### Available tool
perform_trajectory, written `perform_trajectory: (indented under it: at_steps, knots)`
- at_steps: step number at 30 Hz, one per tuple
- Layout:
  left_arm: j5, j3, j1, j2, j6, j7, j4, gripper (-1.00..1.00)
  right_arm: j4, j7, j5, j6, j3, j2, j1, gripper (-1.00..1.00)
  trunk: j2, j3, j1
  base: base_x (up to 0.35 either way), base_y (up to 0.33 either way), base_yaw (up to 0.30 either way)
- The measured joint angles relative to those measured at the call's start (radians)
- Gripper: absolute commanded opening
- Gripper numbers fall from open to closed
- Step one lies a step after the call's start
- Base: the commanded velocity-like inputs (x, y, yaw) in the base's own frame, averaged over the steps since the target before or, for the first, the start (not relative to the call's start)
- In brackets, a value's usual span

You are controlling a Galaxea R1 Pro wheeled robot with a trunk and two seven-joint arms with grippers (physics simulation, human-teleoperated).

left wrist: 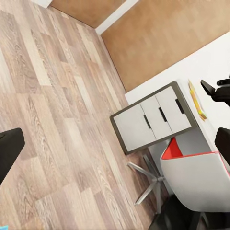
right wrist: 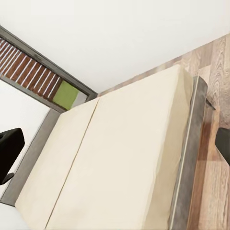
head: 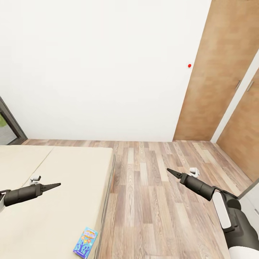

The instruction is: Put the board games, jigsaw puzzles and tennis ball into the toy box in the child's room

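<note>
A blue board game box point(head: 85, 241) lies flat on the beige bed point(head: 54, 201), close to its right edge near the bottom of the head view. My left gripper point(head: 57, 185) hovers over the bed, up and to the left of the box and well apart from it. Over the wooden floor to the right of the bed is my right gripper point(head: 169, 170). Both wrist views show the fingers point(left wrist: 9, 151) point(right wrist: 8, 148) spread wide with nothing between them. A flat yellow-edged item point(left wrist: 196, 99) lies on the white table point(left wrist: 211, 72); I cannot tell what it is.
A white wall stands ahead, with wooden wardrobe doors point(head: 219, 72) at the right. A grey drawer unit point(left wrist: 153, 117) and a white chair with a red inside point(left wrist: 191, 177) stand by the table. A dark-framed window point(right wrist: 43, 81) is beyond the bed. Wood floor point(head: 151, 201) lies between bed and wardrobe.
</note>
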Motion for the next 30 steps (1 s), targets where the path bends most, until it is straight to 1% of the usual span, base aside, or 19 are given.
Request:
perform_trajectory:
  at_steps: [14, 25, 30]
  knots:
    - [0.0, 0.0, 0.0, 0.0, 0.0, 0.0, 0.0, 1.0, 0.0, -0.003, 0.004, -0.001, 0.002, 0.001, 0.0, 1.0, 0.0, 0.019, 0.0, 0.0, 0.0, 0.147]
    - [-0.001, 0.0, 0.0, 0.0, 0.0, 0.0, 0.0, 1.0, -0.001, -0.003, 0.004, -0.001, 0.003, 0.002, 0.0, 1.0, 0.0, 0.023, 0.0, 0.0, 0.0, 0.044]
    - [-0.001, 0.0, 0.0, 0.0, 0.0, 0.0, 0.0, 1.0, -0.001, -0.004, 0.004, -0.002, 0.004, 0.002, 0.0, 1.0, 0.0, 0.023, 0.0, 0.0, 0.0, 0.109]
